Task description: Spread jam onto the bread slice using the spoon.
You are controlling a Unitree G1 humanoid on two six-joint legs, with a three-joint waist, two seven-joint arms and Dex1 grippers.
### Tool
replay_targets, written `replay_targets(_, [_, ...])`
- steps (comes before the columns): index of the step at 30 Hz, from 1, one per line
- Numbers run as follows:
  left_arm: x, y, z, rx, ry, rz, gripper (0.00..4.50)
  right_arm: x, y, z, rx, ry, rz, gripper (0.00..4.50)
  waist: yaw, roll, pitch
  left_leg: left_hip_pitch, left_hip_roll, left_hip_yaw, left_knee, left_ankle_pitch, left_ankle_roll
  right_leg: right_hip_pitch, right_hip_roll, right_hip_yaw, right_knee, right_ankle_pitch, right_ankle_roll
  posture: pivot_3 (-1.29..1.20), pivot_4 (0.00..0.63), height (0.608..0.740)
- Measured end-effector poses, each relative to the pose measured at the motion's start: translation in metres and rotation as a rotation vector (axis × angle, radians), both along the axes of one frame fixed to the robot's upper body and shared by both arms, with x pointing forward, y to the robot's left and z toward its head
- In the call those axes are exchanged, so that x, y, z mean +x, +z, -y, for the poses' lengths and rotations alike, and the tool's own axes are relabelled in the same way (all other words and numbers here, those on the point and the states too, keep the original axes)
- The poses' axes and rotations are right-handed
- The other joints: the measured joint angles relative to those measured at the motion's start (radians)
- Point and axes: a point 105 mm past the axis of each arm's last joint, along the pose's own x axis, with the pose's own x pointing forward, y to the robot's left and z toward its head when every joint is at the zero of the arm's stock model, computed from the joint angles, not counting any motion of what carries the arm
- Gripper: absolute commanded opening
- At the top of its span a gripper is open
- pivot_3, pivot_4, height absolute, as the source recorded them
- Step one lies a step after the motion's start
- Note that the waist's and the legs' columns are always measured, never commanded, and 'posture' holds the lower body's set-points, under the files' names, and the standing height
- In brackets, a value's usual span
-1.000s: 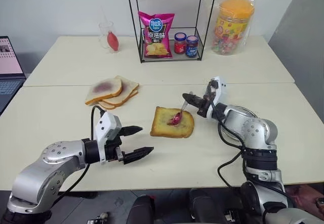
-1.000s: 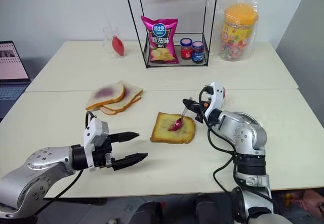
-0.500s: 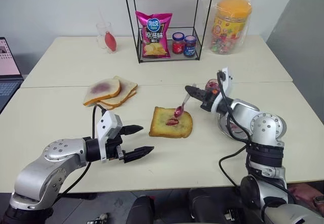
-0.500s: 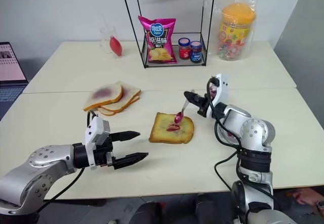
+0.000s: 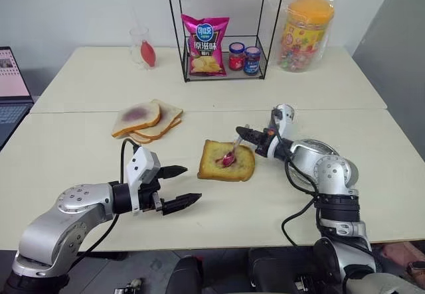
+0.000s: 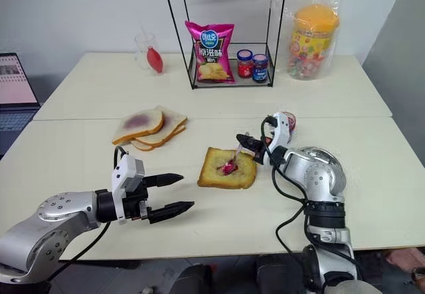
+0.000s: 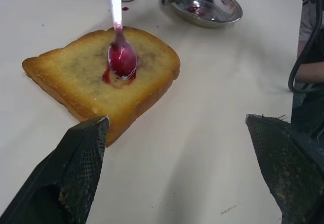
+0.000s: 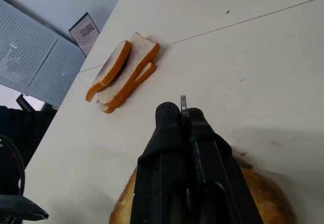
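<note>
The bread slice (image 5: 226,160) lies mid-table with jam (image 7: 117,72) at its centre, the spoon (image 7: 121,57) bowl resting on it; the right gripper (image 5: 247,135) pinches the handle, while the left gripper (image 5: 180,186) hovers nearby, fingers spread

The spoon (image 7: 121,52), bowl smeared with jam (image 7: 120,64), is being pressed onto the bread slice (image 7: 101,72) ahead of the left gripper (image 7: 187,173), whose fingers (image 7: 76,173) are being held wide apart.

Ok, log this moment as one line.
right pincer: shut on spoon | spoon bowl: on bread slice, in jam | left pincer: open, holds nothing, beside slice
</note>
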Motion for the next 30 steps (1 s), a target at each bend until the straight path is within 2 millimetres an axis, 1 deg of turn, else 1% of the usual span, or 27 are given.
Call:
replay_targets(2, [0.000,0.001,0.000,0.000,-0.001,0.003,4.50,0.001,0.001,0.008,-0.013,-0.010,0.007,0.05,0.000,0.000,0.000,0.000,0.000,0.000,0.000,0.000,0.000,0.000,0.000,0.000,0.000,0.000,0.000,0.00,0.150,0.740])
replay_targets(5, [0.002,0.002,0.001,0.002,-0.006,0.009,4.50,0.004,0.004,0.029,-0.045,-0.053,0.024,0.05,0.001,0.000,0.000,0.000,-0.001,0.000,0.000,0.000,0.000,0.000,0.000,0.000,0.000,0.000,0.000,0.00,0.150,0.740])
replay_targets(8, [0.003,0.002,0.002,0.004,-0.011,0.012,4.50,0.006,0.008,0.043,-0.054,-0.086,0.035,0.05,0.001,0.000,0.000,0.000,0.000,0.000,0.000,0.000,0.000,0.000,0.000,0.001,0.000,0.000,0.000,0.00,0.150,0.740])
replay_targets(11, [0.004,0.002,0.004,0.004,-0.020,0.013,4.50,0.009,0.014,0.043,-0.044,-0.095,0.043,0.05,-0.001,0.000,0.000,0.000,0.000,0.000,0.000,0.000,0.000,0.000,0.000,0.001,0.000,0.000,0.000,0.00,0.150,0.740])
replay_targets(13, [0.005,0.004,0.004,0.005,-0.021,0.019,4.50,0.011,0.023,0.040,-0.013,-0.101,0.051,0.05,-0.003,0.000,0.000,0.000,0.000,0.000,0.000,0.000,0.000,-0.001,0.001,0.001,0.001,0.000,0.000,0.00,0.150,0.740])
replay_targets(15, [0.005,0.004,0.004,0.005,-0.022,0.021,4.50,0.012,0.032,0.029,0.032,-0.080,0.059,0.05,-0.004,0.000,0.000,0.000,0.000,0.000,-0.001,0.000,0.000,-0.001,0.001,0.001,0.001,0.000,0.000,0.00,0.150,0.740])
replay_targets(18, [0.005,0.004,0.004,0.005,-0.021,0.020,4.50,0.006,0.040,0.002,0.108,-0.020,0.049,0.05,-0.003,0.000,0.000,0.000,0.000,0.000,-0.001,0.000,0.000,-0.001,0.001,0.000,0.000,0.000,0.000,0.00,0.150,0.740])
replay_targets(19, [0.005,0.004,0.004,0.005,-0.020,0.020,4.50,0.005,0.040,-0.009,0.134,-0.001,0.039,0.05,-0.003,0.000,0.000,-0.001,0.000,0.000,-0.001,0.000,0.000,-0.001,0.001,0.000,0.000,0.000,0.000,0.00,0.150,0.740])
replay_targets(22, [0.005,0.003,0.004,0.005,-0.018,0.016,4.50,0.000,0.036,-0.031,0.125,0.050,0.029,0.05,-0.002,0.000,0.000,-0.001,0.000,0.000,-0.001,0.000,0.000,-0.001,0.000,0.000,0.000,0.000,0.000,0.00,0.150,0.740])
replay_targets(24, [0.004,0.002,0.003,0.005,-0.015,0.012,4.50,0.000,0.033,-0.035,0.108,0.054,0.030,0.05,0.000,0.000,0.000,-0.001,0.000,0.000,-0.001,0.000,0.000,0.000,0.000,0.000,-0.001,0.000,0.000,0.00,0.150,0.740])
replay_targets(26, [0.003,0.000,0.003,0.005,-0.011,0.004,4.50,0.003,0.024,-0.035,0.076,0.047,0.031,0.05,0.002,0.000,0.000,-0.001,0.000,0.000,-0.001,0.000,0.000,0.000,0.000,0.000,-0.001,0.000,0.000,0.00,0.150,0.740])
replay_targets(29, [0.003,-0.001,0.002,0.006,-0.010,0.001,4.50,0.009,0.008,-0.026,-0.003,0.019,0.036,0.05,0.001,0.000,0.000,-0.001,0.000,0.000,-0.001,0.000,0.000,-0.001,0.000,0.000,-0.001,0.000,0.000,0.00,0.150,0.740])
replay_targets(30, [0.003,-0.001,0.002,0.006,-0.010,0.001,4.50,0.010,0.007,-0.025,-0.004,0.015,0.045,0.05,0.000,0.000,0.000,-0.001,0.000,0.000,-0.001,0.000,0.000,-0.001,0.000,0.000,-0.001,0.000,0.000,0.00,0.150,0.740])
